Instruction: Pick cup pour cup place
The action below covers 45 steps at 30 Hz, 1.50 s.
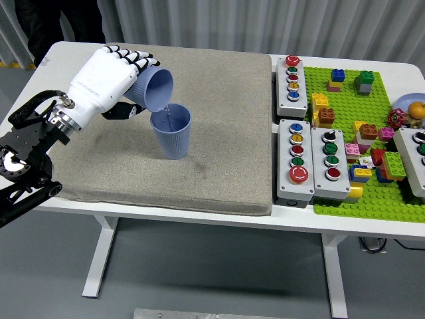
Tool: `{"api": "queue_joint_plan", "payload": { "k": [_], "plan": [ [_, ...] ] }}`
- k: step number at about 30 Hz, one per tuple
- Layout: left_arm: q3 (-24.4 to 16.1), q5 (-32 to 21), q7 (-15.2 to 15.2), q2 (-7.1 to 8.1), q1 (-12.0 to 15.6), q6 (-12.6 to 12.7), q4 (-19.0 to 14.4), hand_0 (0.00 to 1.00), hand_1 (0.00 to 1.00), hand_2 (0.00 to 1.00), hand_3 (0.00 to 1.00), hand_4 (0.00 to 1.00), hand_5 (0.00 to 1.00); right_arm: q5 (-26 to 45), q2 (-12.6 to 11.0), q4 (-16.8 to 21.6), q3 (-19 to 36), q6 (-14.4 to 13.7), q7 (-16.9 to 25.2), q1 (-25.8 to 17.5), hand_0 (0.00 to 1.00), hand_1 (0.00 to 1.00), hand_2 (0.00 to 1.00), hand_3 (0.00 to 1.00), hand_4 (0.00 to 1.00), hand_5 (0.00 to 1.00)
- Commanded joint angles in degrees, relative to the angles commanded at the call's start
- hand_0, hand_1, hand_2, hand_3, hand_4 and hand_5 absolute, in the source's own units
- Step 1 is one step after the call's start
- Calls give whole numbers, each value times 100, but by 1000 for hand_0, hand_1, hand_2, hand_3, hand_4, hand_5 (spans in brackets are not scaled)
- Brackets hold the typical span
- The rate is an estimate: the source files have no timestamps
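Now left robot hand (106, 76) grips tilted cup (151, 89), above upright cup (172, 131).

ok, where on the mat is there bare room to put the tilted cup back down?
The left hand holds the tilted cup over the upright cup. The mat lies bare right of the upright cup up to the button boxes, and along its front edge. The green baseplate is crowded with bricks.

We see a white table (66, 52). A grey mat (219, 133) covers its middle and left part. At 3 o'clock from the mat lie three grey button boxes (303, 159), and further at 3 o'clock a green building plate (382, 193) touches the boxes.
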Motion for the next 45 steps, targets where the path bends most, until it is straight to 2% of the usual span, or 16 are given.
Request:
{"api": "queue_joint_plan", "payload": {
  "k": [3,9,32,35,40,45],
  "plan": [
    [194,43,7,95,-143,-44,-39,514,558,807,682,721,157,3,-2,0,-5,-2,0,7,699,628,560,561,2,2],
    [165,50,13,150,-188,-42,-47,513,557,805,681,720,158,-13,-1,0,-6,-1,1,-3,699,628,560,562,2,2],
    [228,141,83,177,-238,-10,-97,511,556,804,676,719,160,-18,2,0,-16,-6,5,-25,699,627,560,561,2,2],
    [159,-102,54,162,-179,73,-116,511,556,804,676,719,160,-25,2,0,-12,-5,5,-23,699,627,560,561,2,2],
    [-62,-1041,-64,102,11,370,-116,511,556,802,674,719,160,-19,10,0,-5,-12,5,-15,700,627,560,561,2,2],
    [-98,-1191,-90,88,60,404,-106,511,554,799,674,719,160,-23,10,0,-9,-12,-2,-8,700,628,560,562,2,2]
  ]
}}
